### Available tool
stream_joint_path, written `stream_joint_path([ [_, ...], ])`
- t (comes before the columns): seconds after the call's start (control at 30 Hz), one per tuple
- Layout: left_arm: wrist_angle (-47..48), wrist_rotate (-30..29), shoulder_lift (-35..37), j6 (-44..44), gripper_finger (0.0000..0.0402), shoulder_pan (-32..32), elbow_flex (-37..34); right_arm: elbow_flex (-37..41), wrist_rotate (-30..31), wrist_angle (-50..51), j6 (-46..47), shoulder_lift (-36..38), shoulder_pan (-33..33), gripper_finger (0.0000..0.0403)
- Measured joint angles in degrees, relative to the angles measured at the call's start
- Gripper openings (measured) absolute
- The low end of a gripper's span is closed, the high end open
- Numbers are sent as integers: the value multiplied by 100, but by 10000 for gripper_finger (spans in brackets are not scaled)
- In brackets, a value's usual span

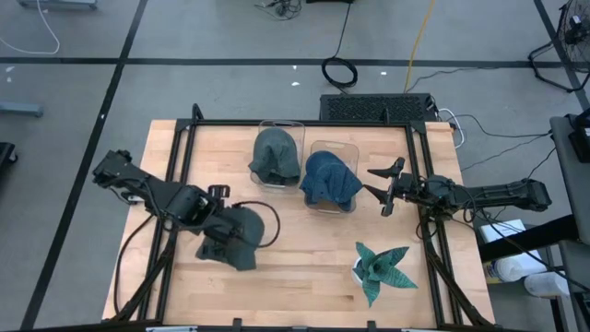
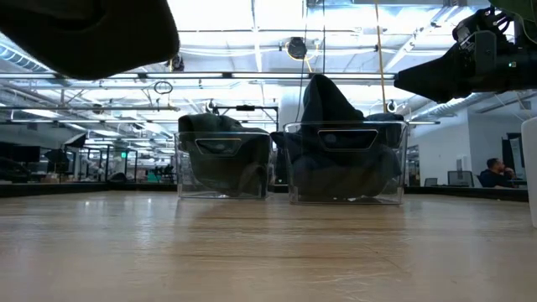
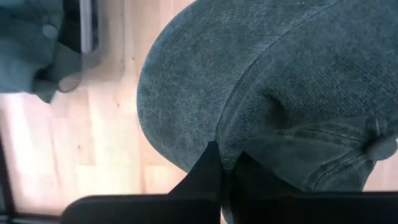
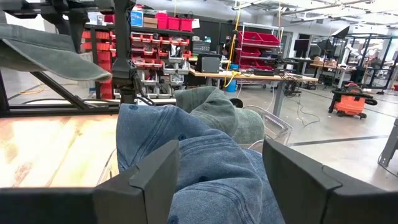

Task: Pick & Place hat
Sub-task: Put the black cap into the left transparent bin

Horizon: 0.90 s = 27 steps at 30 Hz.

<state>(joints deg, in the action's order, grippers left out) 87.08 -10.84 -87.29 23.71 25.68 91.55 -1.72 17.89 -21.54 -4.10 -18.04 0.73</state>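
Two hats sit binned — left gripper (image 1: 224,242) pinches a grey-green hat (image 1: 241,232), apparently clear of the surface (image 1: 304,267); right gripper (image 1: 385,189) spread.

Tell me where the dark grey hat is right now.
In the high view, the dark grey hat is on the table's left side, held in the shut left gripper, short of the green hat's clear bin.

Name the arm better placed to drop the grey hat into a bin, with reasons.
Left. The left gripper is already shut on the grey hat, lifted off the table. The right gripper is open and empty beside the bin with the blue hat.
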Motion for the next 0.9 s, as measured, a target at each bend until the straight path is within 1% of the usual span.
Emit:
stream_joint_path([
  [0.07,6,-117,-9,-194,4,-106,168,1,0,0,0,0,1,222],
  [0.2,-17,-286,-5,-627,4,-391,767,0,0,0,0,0,0,222],
  [0.37,-7,-359,-96,-1038,4,-894,1470,0,0,0,0,0,2,222],
  [0.5,-15,-578,-87,-1371,4,-1366,1777,2,0,-1,0,0,0,222],
  [0.63,-25,-689,-90,-1970,4,-1842,1944,2,0,0,0,0,0,222],
  [0.73,-27,-920,-108,-2323,4,-2155,2067,1,0,0,0,0,1,222],
  [0.9,-19,-1163,-473,-2846,4,-2520,2662,1,0,0,0,0,1,222],
])
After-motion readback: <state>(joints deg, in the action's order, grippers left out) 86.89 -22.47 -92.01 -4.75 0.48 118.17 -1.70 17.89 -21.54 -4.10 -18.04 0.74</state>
